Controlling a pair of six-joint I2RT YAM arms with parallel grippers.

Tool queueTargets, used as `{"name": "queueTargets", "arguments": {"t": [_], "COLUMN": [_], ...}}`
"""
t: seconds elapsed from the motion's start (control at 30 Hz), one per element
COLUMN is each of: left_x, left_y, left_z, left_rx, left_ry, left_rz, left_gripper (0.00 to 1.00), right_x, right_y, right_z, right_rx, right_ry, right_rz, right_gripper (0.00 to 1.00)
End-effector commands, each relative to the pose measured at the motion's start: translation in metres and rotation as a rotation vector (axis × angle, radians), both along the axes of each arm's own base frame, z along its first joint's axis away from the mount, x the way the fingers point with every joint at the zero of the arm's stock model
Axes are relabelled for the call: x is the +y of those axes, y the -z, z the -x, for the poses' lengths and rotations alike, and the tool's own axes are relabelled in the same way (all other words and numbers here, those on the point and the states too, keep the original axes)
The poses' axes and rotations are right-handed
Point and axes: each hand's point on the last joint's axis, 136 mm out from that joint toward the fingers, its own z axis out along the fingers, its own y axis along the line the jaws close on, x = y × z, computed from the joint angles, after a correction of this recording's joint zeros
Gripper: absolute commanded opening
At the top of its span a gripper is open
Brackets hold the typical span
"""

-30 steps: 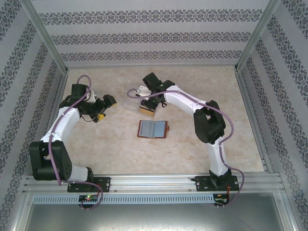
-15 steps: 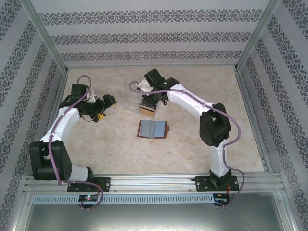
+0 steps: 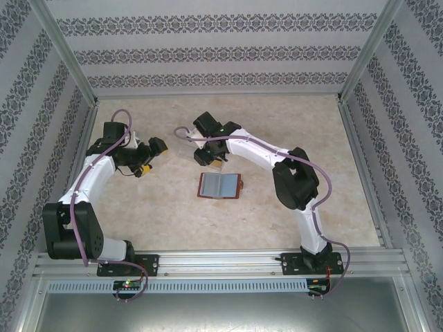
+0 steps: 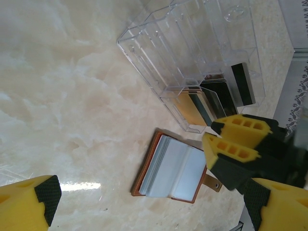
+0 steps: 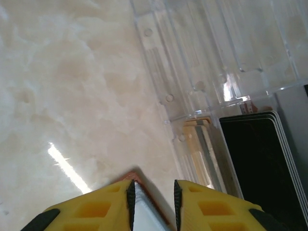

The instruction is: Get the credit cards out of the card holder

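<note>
Card holder [image 3: 220, 185], long axis 3-to-9 o'clock, lies just 6 o'clock of the narrowly parted right jaws, whose hold is unclear; wide-open, empty left jaws sit farther off at 9 o'clock.

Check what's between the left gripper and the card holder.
Just bare marble tabletop. In the top view, that stretch from the left gripper to the open card holder is bare.

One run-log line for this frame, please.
left gripper open, empty | right gripper by clear organizer, grip unclear | card holder open on table | cards stacked in organizer
</note>
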Motion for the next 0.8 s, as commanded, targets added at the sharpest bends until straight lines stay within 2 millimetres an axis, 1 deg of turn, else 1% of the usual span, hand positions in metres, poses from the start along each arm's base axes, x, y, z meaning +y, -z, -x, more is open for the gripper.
{"name": "queueTargets", "arguments": {"t": [0.0,0.07,0.17,0.27,0.4,0.5,0.63,0.7,0.77], "left_x": [0.004,0.004,0.004,0.004,0.003,0.003,0.003,0.002,0.001], "left_y": [0.000,0.000,0.000,0.001,0.001,0.002,0.003,0.004,0.004], "left_z": [-0.001,-0.001,-0.001,-0.001,-0.002,-0.001,-0.002,-0.002,-0.001], "left_rx": [-0.010,-0.008,-0.009,-0.005,-0.005,-0.001,0.002,0.006,0.008], "left_ry": [-0.012,-0.014,-0.013,-0.012,-0.008,-0.007,-0.007,-0.005,-0.003], "left_rz": [0.006,0.005,0.005,0.005,0.010,0.011,0.013,0.019,0.023], "left_gripper": [0.99,1.00,0.99,0.99,0.99,1.00,1.00,1.00,1.00], "right_x": [-0.008,-0.017,-0.026,-0.035,-0.045,-0.049,-0.049,-0.047,-0.049], "right_y": [-0.002,-0.004,-0.012,-0.018,-0.019,-0.026,-0.048,-0.059,-0.071], "right_z": [-0.018,-0.027,-0.037,-0.044,-0.048,-0.047,-0.040,-0.033,-0.023], "right_rx": [-0.045,-0.077,-0.117,-0.143,-0.155,-0.153,-0.149,-0.131,-0.107], "right_ry": [0.098,0.150,0.206,0.248,0.279,0.289,0.297,0.303,0.338], "right_rz": [0.042,0.068,0.077,0.082,0.104,0.095,0.032,-0.011,-0.063], "right_gripper": [0.30,0.30,0.30,0.30,0.30,0.30,0.31,0.34,0.40]}}
